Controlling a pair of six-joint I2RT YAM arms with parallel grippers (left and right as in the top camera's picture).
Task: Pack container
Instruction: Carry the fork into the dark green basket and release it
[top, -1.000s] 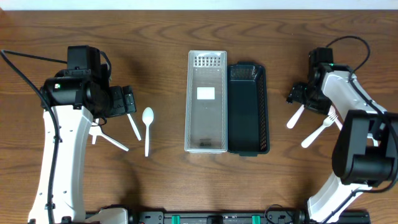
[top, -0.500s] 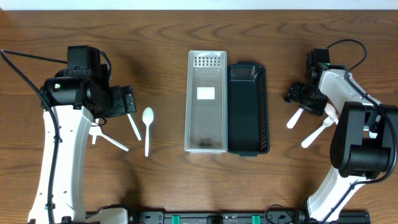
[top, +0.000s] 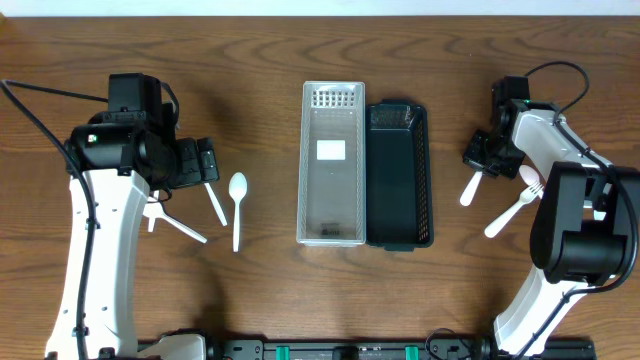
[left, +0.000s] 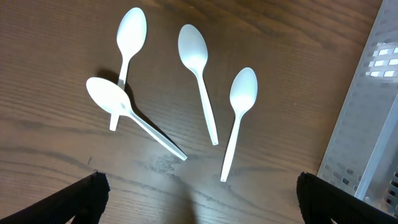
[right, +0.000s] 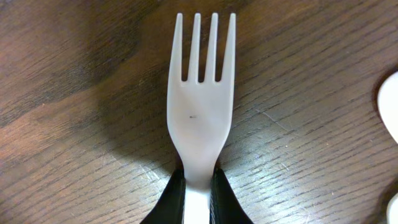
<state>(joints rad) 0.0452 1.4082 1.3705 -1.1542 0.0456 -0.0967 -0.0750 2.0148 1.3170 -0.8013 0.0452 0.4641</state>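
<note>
A clear plastic container (top: 331, 165) and a black mesh basket (top: 400, 175) lie side by side at mid-table, both holding no cutlery. Several white plastic spoons (left: 239, 106) lie on the wood at the left. My left gripper (left: 200, 193) hovers over them, jaws wide open with nothing between. At the right, my right gripper (right: 199, 186) is shut on the neck of a white plastic fork (right: 200, 112) that lies flat on the table, tines pointing away. In the overhead view that gripper (top: 483, 155) sits at the fork's (top: 472, 190) upper end.
A white spoon (top: 512, 212) lies just right of the held one, its edge showing in the right wrist view as a white utensil (right: 390, 106). The container's perforated wall (left: 367, 106) stands to the right of the spoons. The left arm's column (top: 100, 250) runs along the table's left side.
The right gripper's jaws have closed on the fork's neck after standing open around it. The left arm and the spoons have not moved.
</note>
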